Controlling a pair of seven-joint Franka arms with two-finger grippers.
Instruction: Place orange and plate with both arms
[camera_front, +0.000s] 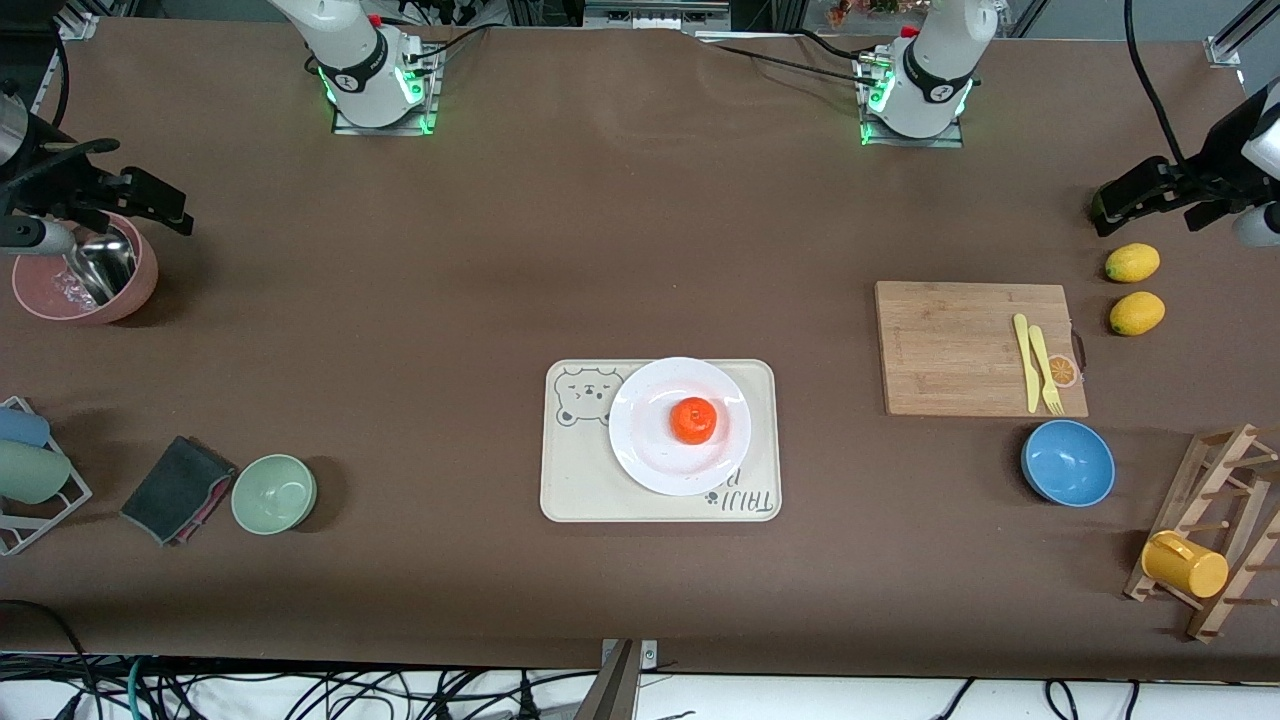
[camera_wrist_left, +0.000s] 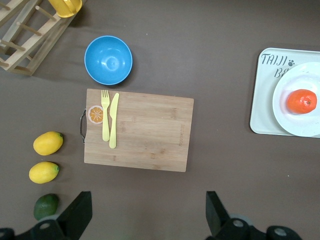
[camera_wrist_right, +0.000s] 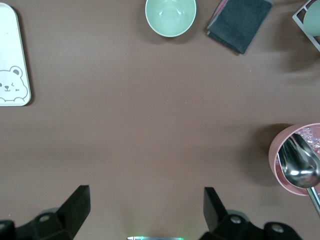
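Note:
The orange (camera_front: 693, 420) sits in the middle of the white plate (camera_front: 640, 432), which rests on a cream bear tray (camera_front: 580, 485) at mid-table. The left wrist view shows the same orange (camera_wrist_left: 301, 101) and plate (camera_wrist_left: 287, 119). My left gripper (camera_front: 1150, 210) hangs open and holds nothing at the left arm's end of the table, over bare table beside the cutting board (camera_wrist_left: 149, 215). My right gripper (camera_front: 130, 190) is open with nothing in it at the right arm's end, above the pink bowl's edge (camera_wrist_right: 146, 212). Both grippers are well apart from the plate.
A cutting board (camera_front: 975, 345) with a yellow knife and fork, two lemons (camera_front: 1132, 263), a blue bowl (camera_front: 1068, 462) and a wooden rack with a yellow cup (camera_front: 1185, 565) lie toward the left arm's end. A pink bowl (camera_front: 85, 270), green bowl (camera_front: 274, 493) and dark cloth (camera_front: 178, 488) lie toward the right arm's end.

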